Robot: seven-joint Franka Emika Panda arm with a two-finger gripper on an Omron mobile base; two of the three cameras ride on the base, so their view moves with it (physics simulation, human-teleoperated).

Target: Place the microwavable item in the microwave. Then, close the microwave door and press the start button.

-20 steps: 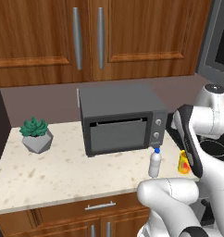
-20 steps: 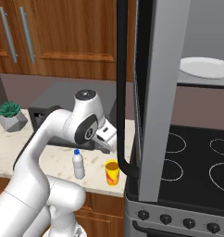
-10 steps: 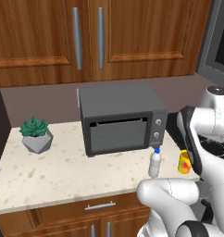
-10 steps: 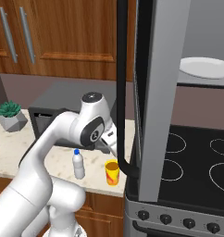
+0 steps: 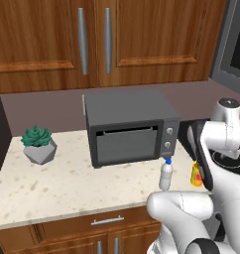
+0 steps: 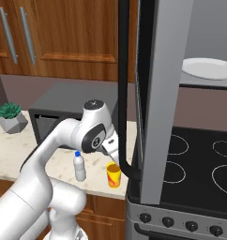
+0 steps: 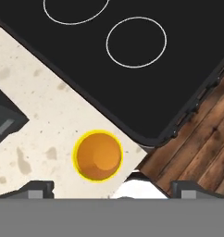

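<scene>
Hand view is being aimed straight down at the cup (image 7: 98, 156), which is being seen as a yellow ring around an orange fill, standing on the speckled stone counter (image 7: 35, 115) just beside the black glass stove (image 7: 132, 60). The gripper (image 7: 109, 187) is being held wide apart and empty above it, its dark tips flanking the bottom edge, with the cup off toward one tip; this pose is judged to be a lining-up for a top-down grasp, and some centring is likely being needed first.

In the right base view the cup (image 6: 114, 175) is being shown near the counter's front edge, beside a small clear bottle (image 6: 79, 166) with a blue cap, close enough to be knocked. The microwave door (image 6: 153, 93) is being left swung open, its grey frame and dark vertical handle hanging beside the cup, presumably so the cavity stays ready; a white plate (image 6: 207, 68) is lying inside. A boxy grey toaster oven (image 5: 129, 131) is standing further back on the counter.
</scene>
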